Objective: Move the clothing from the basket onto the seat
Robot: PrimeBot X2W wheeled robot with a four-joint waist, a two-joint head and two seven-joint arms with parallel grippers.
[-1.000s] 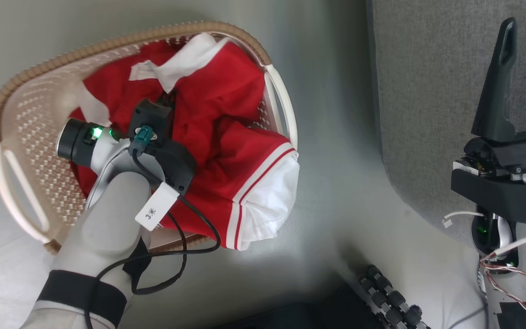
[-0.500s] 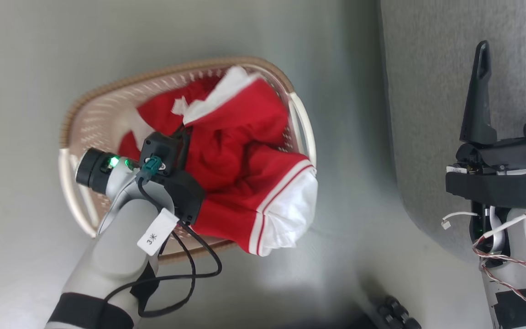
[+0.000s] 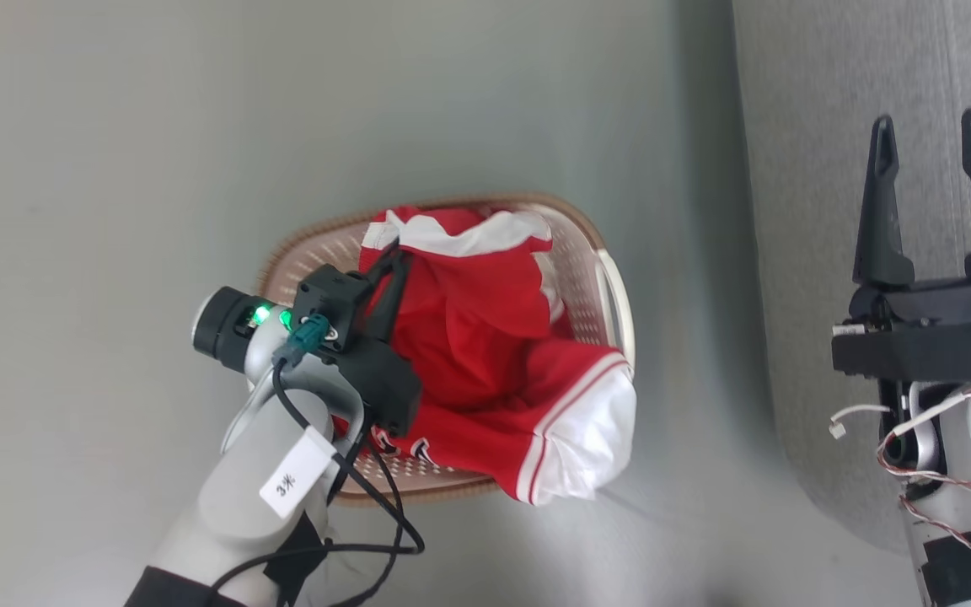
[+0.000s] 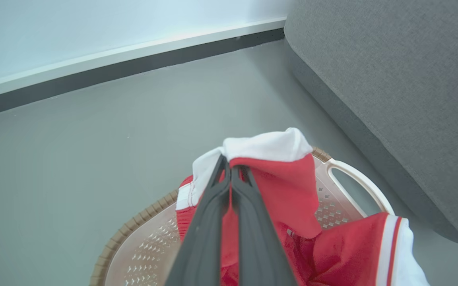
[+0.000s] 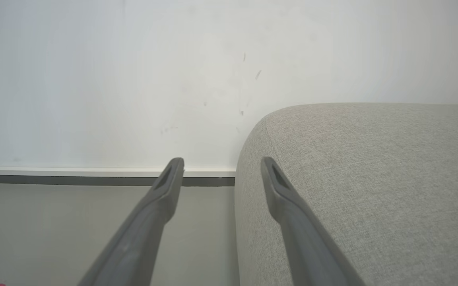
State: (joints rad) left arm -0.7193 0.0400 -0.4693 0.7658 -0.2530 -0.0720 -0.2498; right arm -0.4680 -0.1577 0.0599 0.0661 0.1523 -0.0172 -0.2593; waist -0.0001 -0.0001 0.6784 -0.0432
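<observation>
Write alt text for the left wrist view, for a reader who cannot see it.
The left gripper, fingers closed, pinches a fold of the red and white clothing in the basket, which stands on a grey floor beside the grey seat.

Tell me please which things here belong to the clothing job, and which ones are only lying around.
Belong to the job: red sports clothing, pinched by the shut left gripper; cream laundry basket; grey sofa seat; open right gripper.
Only background: floor; skirting board; wall; black cable and white tag on the left forearm.
</observation>
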